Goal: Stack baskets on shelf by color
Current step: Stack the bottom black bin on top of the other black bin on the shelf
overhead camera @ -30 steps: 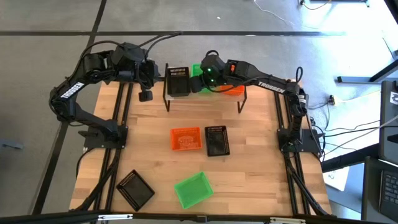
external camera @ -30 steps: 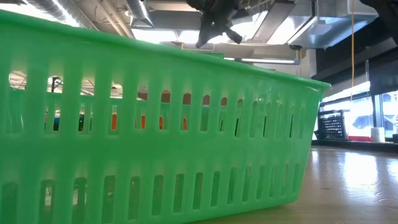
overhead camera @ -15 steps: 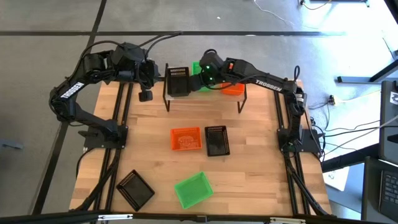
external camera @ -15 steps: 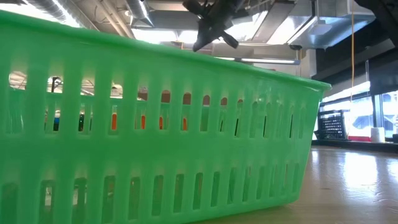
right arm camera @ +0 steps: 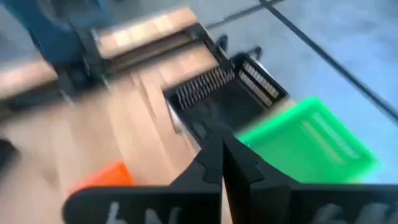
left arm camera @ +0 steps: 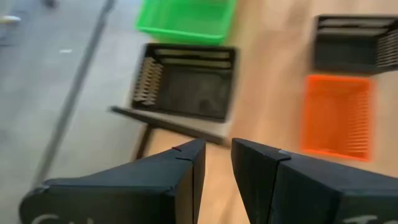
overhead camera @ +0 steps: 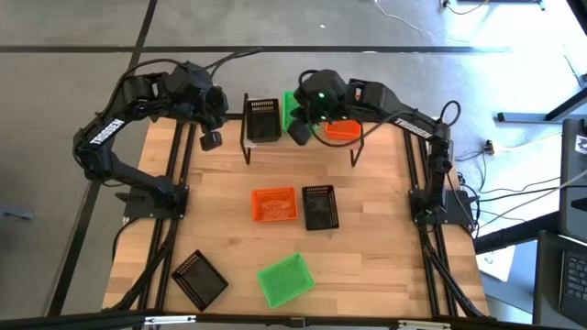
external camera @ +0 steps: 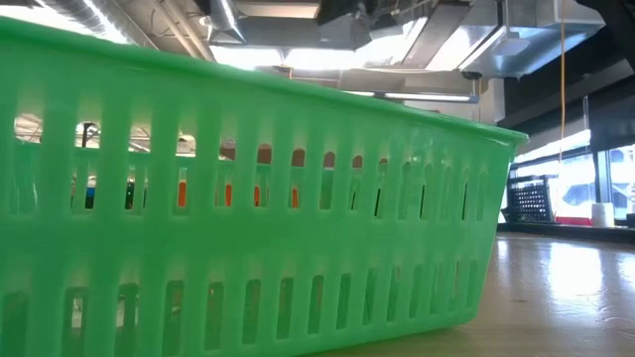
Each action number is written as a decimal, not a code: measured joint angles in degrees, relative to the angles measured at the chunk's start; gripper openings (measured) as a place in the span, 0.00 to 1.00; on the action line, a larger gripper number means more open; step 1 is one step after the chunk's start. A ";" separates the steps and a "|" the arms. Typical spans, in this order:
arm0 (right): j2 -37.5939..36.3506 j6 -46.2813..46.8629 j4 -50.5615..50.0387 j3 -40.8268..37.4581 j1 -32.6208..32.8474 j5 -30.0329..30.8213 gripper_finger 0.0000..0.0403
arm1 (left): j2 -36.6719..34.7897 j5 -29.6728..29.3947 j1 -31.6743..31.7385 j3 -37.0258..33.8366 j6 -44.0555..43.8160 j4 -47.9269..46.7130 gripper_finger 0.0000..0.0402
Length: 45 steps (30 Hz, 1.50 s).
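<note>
A grey floor surrounds the light-wood counter (overhead camera: 367, 266), and the low shelf (overhead camera: 303, 139) stands at its far edge. On the shelf sit a black basket (overhead camera: 263, 119), a green basket (overhead camera: 292, 105) and an orange basket (overhead camera: 343, 129), side by side. The right gripper (overhead camera: 300, 134) hangs just in front of the green one, its fingers (right arm camera: 214, 163) pressed together on nothing. The left gripper (overhead camera: 212, 140) waits off the shelf's end beside the black basket, its fingers (left arm camera: 186, 171) a narrow slit apart.

Well away from both pairs of fingers, loose on the counter, lie an orange basket (overhead camera: 274, 205) touching a second black basket (overhead camera: 320, 206), a third black basket (overhead camera: 200, 279) and a second green basket (overhead camera: 285, 280). Every basket seen from above looks empty.

These slotted plastic baskets should be light and fairly stiff, with smooth walls that may slip. Pinching one rim wall, a finger inside and one outside, seems the surest hold; nested stacks may shift if bumped.
</note>
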 joint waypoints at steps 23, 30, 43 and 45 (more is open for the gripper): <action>-10.22 -7.42 -27.58 -0.51 9.58 8.14 0.00 | 0.09 22.35 0.25 -20.40 -1.56 12.00 0.17; -17.30 -13.56 -27.34 -2.33 9.07 3.18 0.00 | 0.48 22.45 -3.27 -30.97 -3.86 23.03 0.17; -37.93 -12.51 -14.26 -34.90 6.27 2.09 0.00 | -1.24 25.35 -16.12 -35.38 -14.91 5.37 0.17; -39.33 -13.62 -12.20 -38.27 5.64 0.74 0.00 | -1.16 28.31 -19.34 -35.36 -14.85 1.85 0.17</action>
